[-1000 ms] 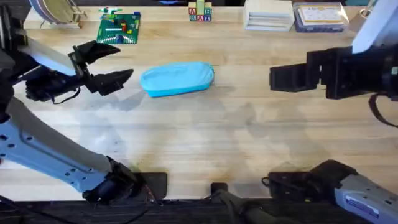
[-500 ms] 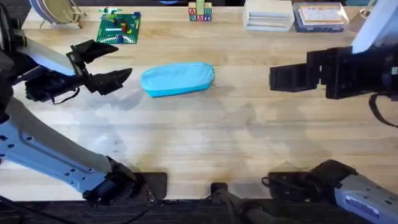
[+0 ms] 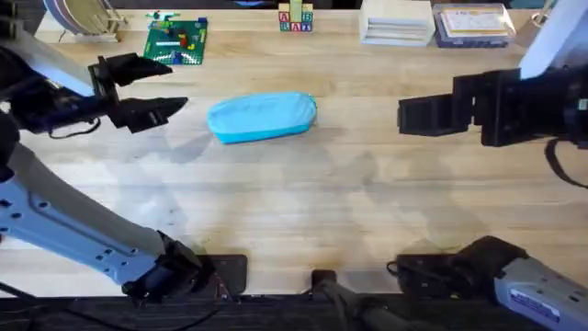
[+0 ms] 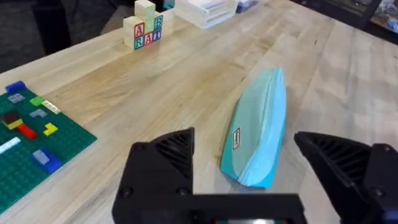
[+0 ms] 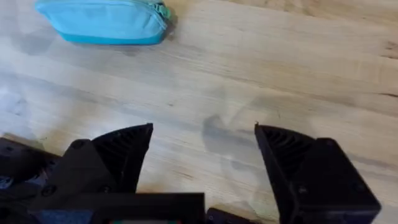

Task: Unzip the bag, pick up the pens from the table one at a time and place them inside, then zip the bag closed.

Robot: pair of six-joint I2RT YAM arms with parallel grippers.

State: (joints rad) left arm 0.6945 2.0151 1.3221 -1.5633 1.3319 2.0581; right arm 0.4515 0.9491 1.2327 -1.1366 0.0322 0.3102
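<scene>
Overhead view: the bag [image 3: 262,117] lies zipped shut on the tabletop [image 3: 303,211], toward the far edge and somewhat left of centre. The left gripper [image 3: 156,85] hovers just off the bag's left end, fingers spread apart. The right gripper [image 3: 413,115] hangs well apart toward the right edge, fingers likewise spread, holding nothing.

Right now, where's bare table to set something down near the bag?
Bare table runs wide between the bag and the arm bases. The back edge is crowded: Lego baseplate, alphabet blocks, white boxes.
</scene>
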